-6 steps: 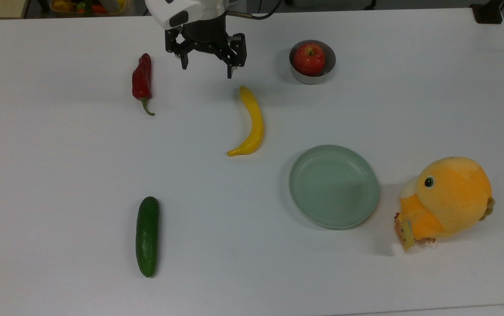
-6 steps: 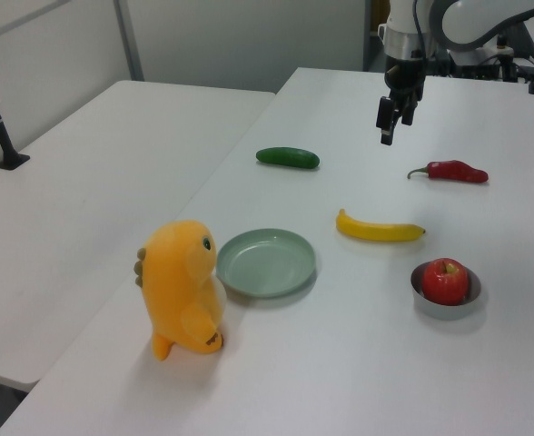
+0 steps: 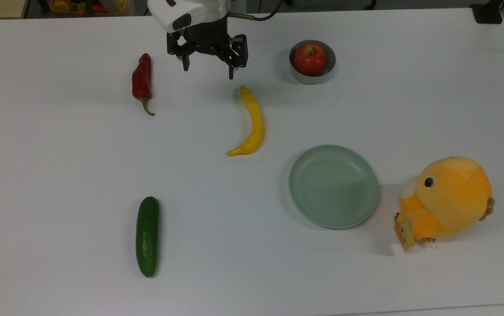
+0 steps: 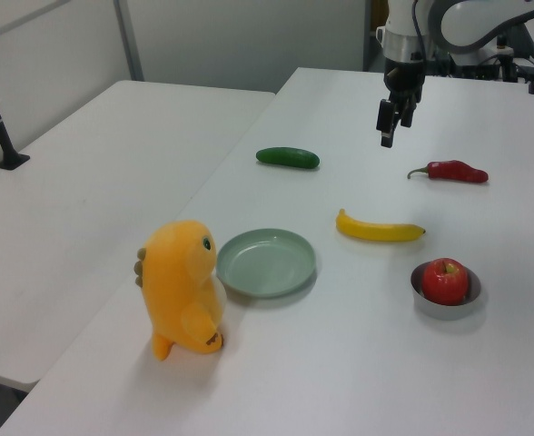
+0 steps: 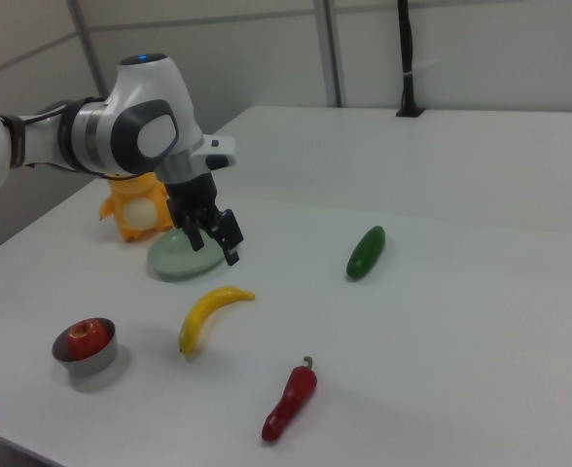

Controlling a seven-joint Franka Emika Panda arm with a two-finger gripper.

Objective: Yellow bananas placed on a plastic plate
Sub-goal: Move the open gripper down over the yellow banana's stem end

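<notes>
Yellow banana (image 3: pixel 252 123) on table, just below gripper (image 3: pixel 208 72) in top view; fingers spread, empty.

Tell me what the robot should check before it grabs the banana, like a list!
1. Gripper open: ok, fingers spread apart.
2. Gripper empty: ok, nothing between the fingers.
3. Banana free to grab: ok, it lies alone on the table, touching nothing.
4. Gripper over the banana: not ok, in the top view it hangs beyond the banana's upper tip.
5. Plate ready: ok, nothing lies in it.
6. Way from banana to plate: ok, bare table between them.
</notes>
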